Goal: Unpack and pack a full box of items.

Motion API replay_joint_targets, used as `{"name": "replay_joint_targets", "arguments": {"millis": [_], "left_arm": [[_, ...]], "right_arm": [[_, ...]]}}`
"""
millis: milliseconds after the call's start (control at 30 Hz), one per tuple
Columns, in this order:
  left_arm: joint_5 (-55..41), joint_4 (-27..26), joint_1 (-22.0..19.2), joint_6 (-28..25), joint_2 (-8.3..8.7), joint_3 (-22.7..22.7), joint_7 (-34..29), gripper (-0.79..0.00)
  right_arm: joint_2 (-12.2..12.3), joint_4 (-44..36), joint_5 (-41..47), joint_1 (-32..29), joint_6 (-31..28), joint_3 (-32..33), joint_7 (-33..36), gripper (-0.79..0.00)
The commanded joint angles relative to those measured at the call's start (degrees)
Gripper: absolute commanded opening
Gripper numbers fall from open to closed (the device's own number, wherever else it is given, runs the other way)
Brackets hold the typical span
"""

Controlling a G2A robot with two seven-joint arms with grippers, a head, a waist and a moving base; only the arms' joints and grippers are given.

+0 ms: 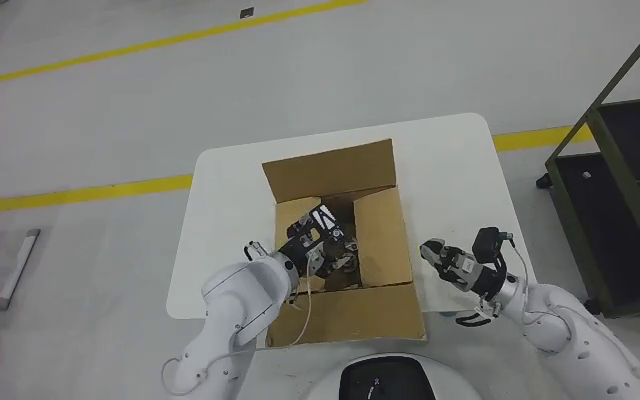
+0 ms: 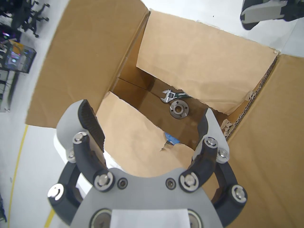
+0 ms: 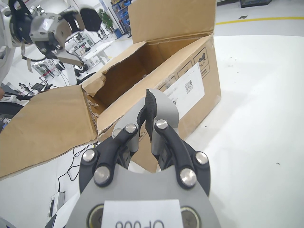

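Observation:
An open cardboard box point(image 1: 345, 170) stands on the white table point(image 1: 450, 160), its flaps spread. Deep inside lie an adjustable wrench point(image 2: 169, 95), a round metal flange point(image 2: 179, 109) and a blue item point(image 2: 171, 139) half hidden under a torn inner flap. My left gripper point(image 2: 147, 117) hangs open above the box's opening, nothing between its fingers; it also appears in the top view point(image 1: 318, 240) and in the right wrist view point(image 3: 71, 24). My right gripper point(image 3: 148, 110) is shut and empty, beside the box's labelled outer wall point(image 3: 187, 86), over the table point(image 1: 435, 253).
The box's near flap point(image 1: 350, 312) hangs over the table's front edge. A dark metal rack point(image 1: 600, 190) stands on the floor to the right. Bare table lies right of the box point(image 3: 256, 110).

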Motion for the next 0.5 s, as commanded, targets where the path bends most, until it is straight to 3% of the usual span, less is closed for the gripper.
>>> {"name": "replay_joint_targets", "arguments": {"millis": [0, 300, 467], "left_arm": [[0.08, 1.94, -0.78, 1.11, -0.11, 0.64, -0.41, 0.0], [0.08, 1.94, -0.78, 1.11, -0.11, 0.64, -0.41, 0.0], [2.0, 3.06, -0.3, 1.95, 0.0, 0.67, -0.79, 0.0]], "right_arm": [[0.14, -0.73, 0.48, -0.54, -0.33, 0.86, 0.28, -0.785], [0.55, -6.17, 1.84, -1.69, -1.88, 3.72, 0.76, -0.785], [0.34, -8.2, 1.36, 0.17, -1.62, 1.85, 3.45, -0.785]]}}
